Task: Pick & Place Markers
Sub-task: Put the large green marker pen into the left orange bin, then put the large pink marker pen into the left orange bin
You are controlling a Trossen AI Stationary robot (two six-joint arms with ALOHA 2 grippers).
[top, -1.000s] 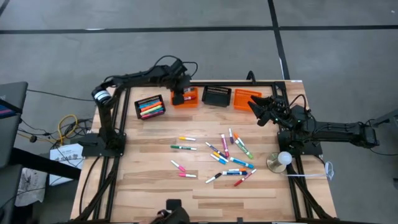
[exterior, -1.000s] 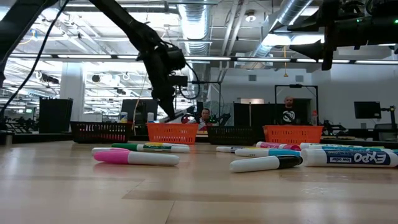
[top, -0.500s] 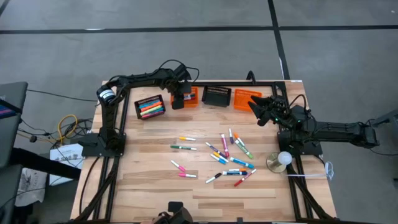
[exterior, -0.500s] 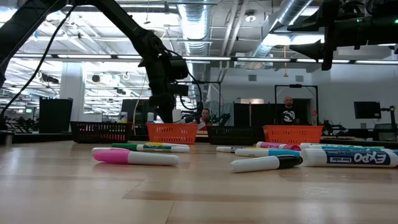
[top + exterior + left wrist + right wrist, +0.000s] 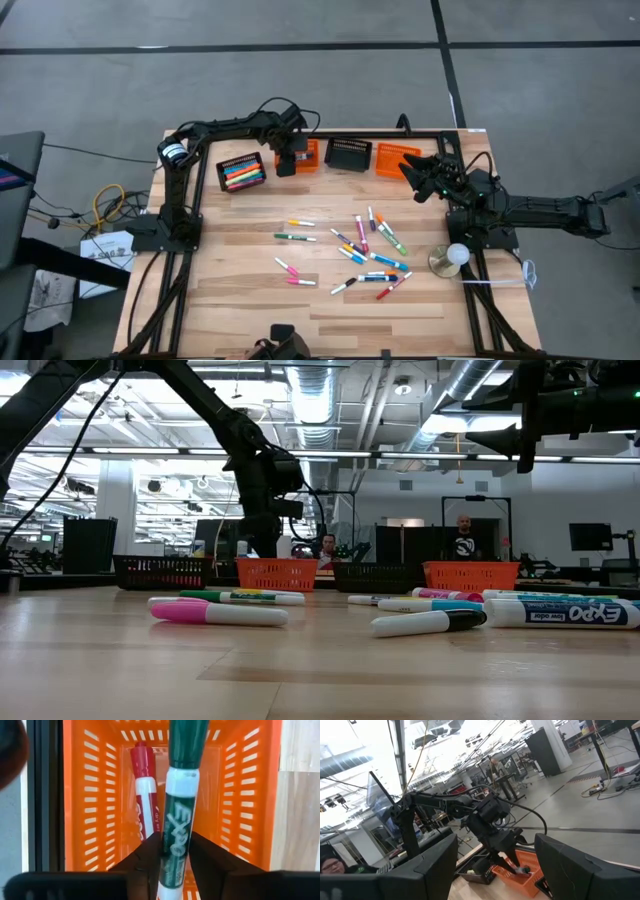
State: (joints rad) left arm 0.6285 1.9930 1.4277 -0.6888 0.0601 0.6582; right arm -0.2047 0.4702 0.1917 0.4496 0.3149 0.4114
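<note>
- Tabletop (image 5: 240,300) of pale wood planks with a black frame on grey floor; near edge bare, loose markers (image 5: 362,252) scattered across the middle and right, roughly fifteen, in pink, green, blue, orange, black and white.
- Low view shows pink marker (image 5: 215,612) nearest, then a green one (image 5: 240,597), a black-capped one (image 5: 428,622) and a blue-capped one (image 5: 560,613) at right.
- Round metal base with white ball (image 5: 452,258) near right edge.
- Four baskets in a row along far edge: black basket (image 5: 240,172) holding many markers, orange basket (image 5: 300,155), second black basket (image 5: 348,154), second orange basket (image 5: 397,159).
- Left gripper (image 5: 172,855) over the first orange basket, fingers (image 5: 145,862) close on either side of green marker (image 5: 176,820); cannot tell if pinching or letting go. Red marker (image 5: 145,795) lies inside the basket.
- Right gripper (image 5: 418,172) hovers over the second orange basket, fingers spread wide, holding nothing.
- Room behind: open workshop, ceiling ducts, monitors, two people (image 5: 462,540) far off.
</note>
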